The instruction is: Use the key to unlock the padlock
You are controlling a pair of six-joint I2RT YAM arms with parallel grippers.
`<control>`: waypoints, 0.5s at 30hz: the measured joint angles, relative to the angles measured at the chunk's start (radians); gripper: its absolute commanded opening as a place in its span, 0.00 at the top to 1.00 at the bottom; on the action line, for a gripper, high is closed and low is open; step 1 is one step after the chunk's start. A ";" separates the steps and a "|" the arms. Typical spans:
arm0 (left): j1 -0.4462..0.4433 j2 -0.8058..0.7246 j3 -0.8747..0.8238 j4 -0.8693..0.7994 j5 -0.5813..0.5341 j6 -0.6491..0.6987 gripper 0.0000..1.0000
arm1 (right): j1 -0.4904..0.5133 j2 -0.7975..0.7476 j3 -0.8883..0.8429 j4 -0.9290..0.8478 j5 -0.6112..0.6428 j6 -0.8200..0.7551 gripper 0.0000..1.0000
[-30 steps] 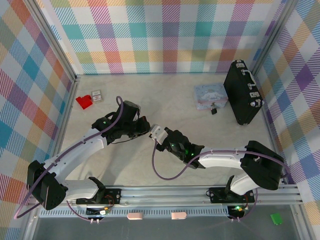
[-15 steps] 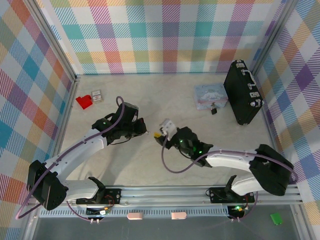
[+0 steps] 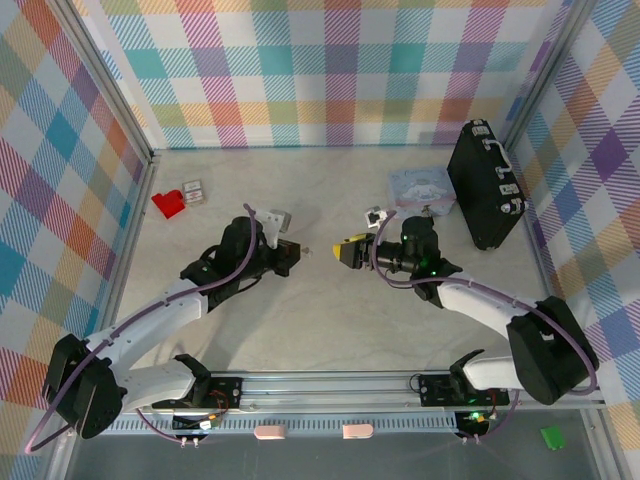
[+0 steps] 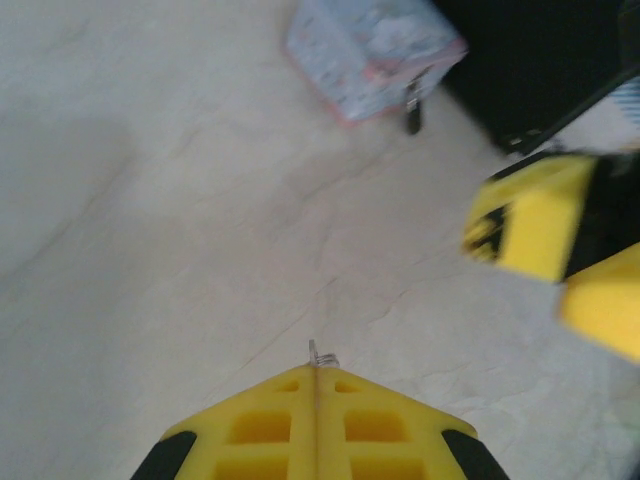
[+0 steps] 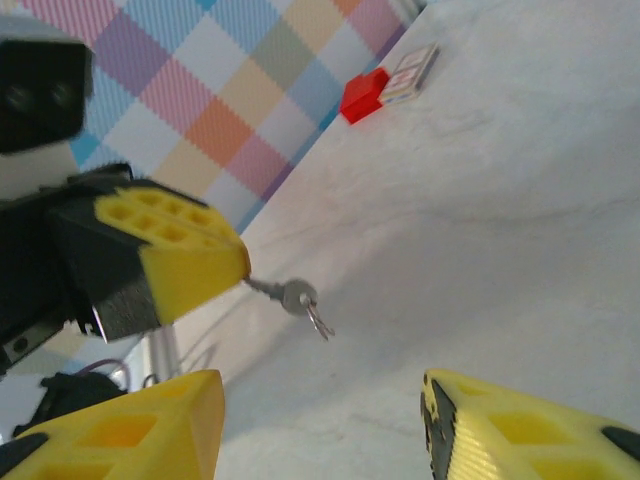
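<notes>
Fingers (image 4: pixel 260 428) of my left gripper (image 4: pixel 318 378) are pressed tight together, pinching the key (image 5: pixel 295 296). Its round end and a small ring stick out just past my fingertips, above the table (image 3: pixel 310 330).

Straight ahead of that hand, near but apart, my right gripper (image 5: pixel 320 395) points back at it. Its jaws stand well apart with nothing between them. From my right wrist, the key hangs in front of that open gap and a little to the left of its middle, touching neither finger.

Farther on, beyond my right gripper and off to its right, the padlock (image 3: pixel 427 221) lies on the table, well apart from both hands. From my left wrist it shows as a small dark piece, ahead of the left gripper and slightly right. It sits just at the near edge of the tin (image 3: pixel 420 188); whether the two touch I cannot tell. Right of the tin, farther out again, is the case (image 3: pixel 486 186), dark and tilted.

Far off to the left of my left gripper, near the wall, lies a red piece (image 3: pixel 168 204), with a small card (image 3: pixel 193 190) just beside it.
</notes>
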 measured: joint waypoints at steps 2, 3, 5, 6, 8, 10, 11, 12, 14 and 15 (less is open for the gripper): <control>0.000 -0.002 0.000 0.043 0.043 0.017 1.00 | 0.000 0.008 0.000 0.012 -0.037 0.024 0.47; 0.000 -0.002 0.001 0.057 0.065 0.024 1.00 | 0.000 0.009 0.000 0.016 -0.053 0.033 0.47; 0.003 -0.002 0.001 0.072 0.108 0.033 1.00 | 0.000 0.009 0.000 0.028 -0.079 0.046 0.47; 0.005 -0.001 0.001 0.074 0.132 0.036 1.00 | 0.000 0.009 0.000 0.038 -0.092 0.050 0.47; 0.011 0.002 0.002 0.077 0.179 0.039 1.00 | 0.000 0.008 0.000 0.060 -0.112 0.053 0.47; 0.018 0.012 0.009 0.078 0.227 0.040 1.00 | 0.000 0.008 0.000 0.072 -0.130 0.053 0.48; 0.020 0.019 0.014 0.078 0.248 0.040 1.00 | 0.000 0.008 0.000 0.075 -0.136 0.052 0.48; 0.022 0.024 0.019 0.078 0.270 0.040 1.00 | 0.000 0.008 0.000 0.077 -0.142 0.052 0.48; 0.023 0.031 0.025 0.084 0.307 0.040 1.00 | 0.000 0.008 0.000 0.078 -0.148 0.049 0.49; 0.024 0.032 0.028 0.085 0.324 0.040 1.00 | 0.000 0.008 0.000 0.078 -0.151 0.048 0.49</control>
